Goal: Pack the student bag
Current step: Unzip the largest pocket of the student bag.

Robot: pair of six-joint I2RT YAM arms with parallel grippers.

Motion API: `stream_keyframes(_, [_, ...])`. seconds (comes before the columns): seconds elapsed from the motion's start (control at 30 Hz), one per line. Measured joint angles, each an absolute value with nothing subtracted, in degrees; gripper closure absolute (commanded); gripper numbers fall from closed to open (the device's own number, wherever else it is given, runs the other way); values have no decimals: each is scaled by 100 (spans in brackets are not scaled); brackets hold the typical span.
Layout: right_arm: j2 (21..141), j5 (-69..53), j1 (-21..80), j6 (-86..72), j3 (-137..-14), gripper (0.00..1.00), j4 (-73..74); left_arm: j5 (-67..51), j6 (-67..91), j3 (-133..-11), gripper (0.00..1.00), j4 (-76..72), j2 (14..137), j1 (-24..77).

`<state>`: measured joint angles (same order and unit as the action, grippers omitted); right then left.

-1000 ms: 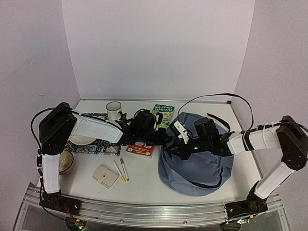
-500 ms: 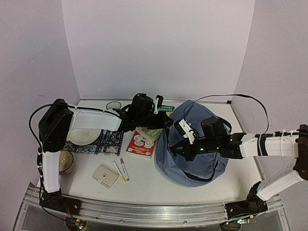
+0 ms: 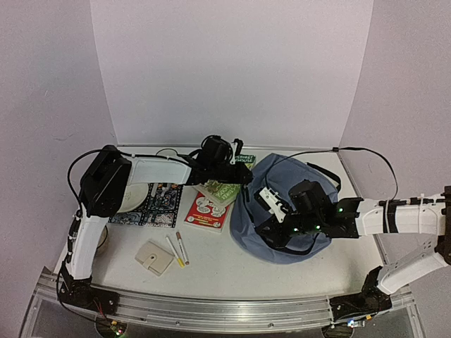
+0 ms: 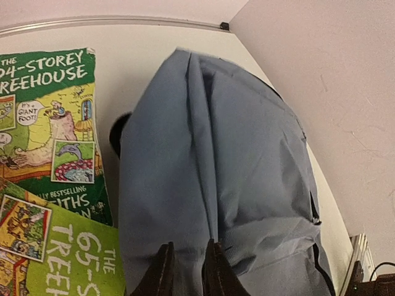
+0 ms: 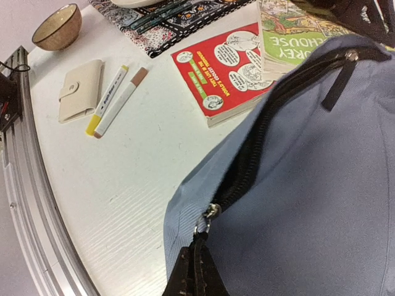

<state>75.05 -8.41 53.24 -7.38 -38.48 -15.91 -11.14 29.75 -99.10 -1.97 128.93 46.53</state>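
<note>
While the markers and wallet lie unpacked near the front edge of the table, clear of both arms, the trouble begins just beyond them. The right gripper is pinched fully closed on nothing more than the small metal zipper pull at the near side of the student bag, so a sideways tug could let that thin tab slide out of the tips. The bag sits slumped on the right half of the table, its left flank against a red book and the green books behind it. It looks soft and slack, so it would probably drag with the pull instead of letting the slider run, and could shove or ride over those books. Much depends on the left gripper at the bag's far side. Its fingers stand a narrow slit apart, astride a ridge of blue fabric, and I cannot tell whether they grip it. If that anchor is loose, the fold could slip free and the mouth sag shut.
</note>
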Motion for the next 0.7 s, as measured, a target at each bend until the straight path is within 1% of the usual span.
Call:
stream_keyframes(0.07, [7505,-822,5381,-758,-3881,100,-1453,-1031,2889,-9946,52,-192,12901,4624])
stream_keyframes(0.1, [7507,-810,5407,-761,-3907,100,-1392,-989,2916,-9943,42,-195,12876,4600])
stream_keyframes(0.13, [7507,-799,5427,-768,-3941,100,-1345,-939,2928,-9918,35,-192,12835,4573])
stream_keyframes(0.23, [7564,-753,5448,-773,-4115,100,-1269,-735,3020,-9547,21,-134,12478,4497])
stream_keyframes(0.27, [7604,-742,5448,-773,-4182,100,-1264,-683,3093,-9390,19,-36,12308,4477])
stream_keyframes(0.37, [7720,-688,5447,-770,-4336,100,-1255,-531,3385,-8912,13,244,11711,4454])
stream_keyframes(0.47, [7805,-667,5448,-769,-4401,100,-1230,-411,3733,-8380,12,488,11074,4552])
stream_keyframes(0.57, [7878,-658,5448,-766,-4434,100,-1220,-379,4058,-8054,13,659,10712,4792])
stream_keyframes(0.7, [7913,-658,5448,-750,-4469,100,-1199,-506,4440,-7870,18,784,10704,5290])
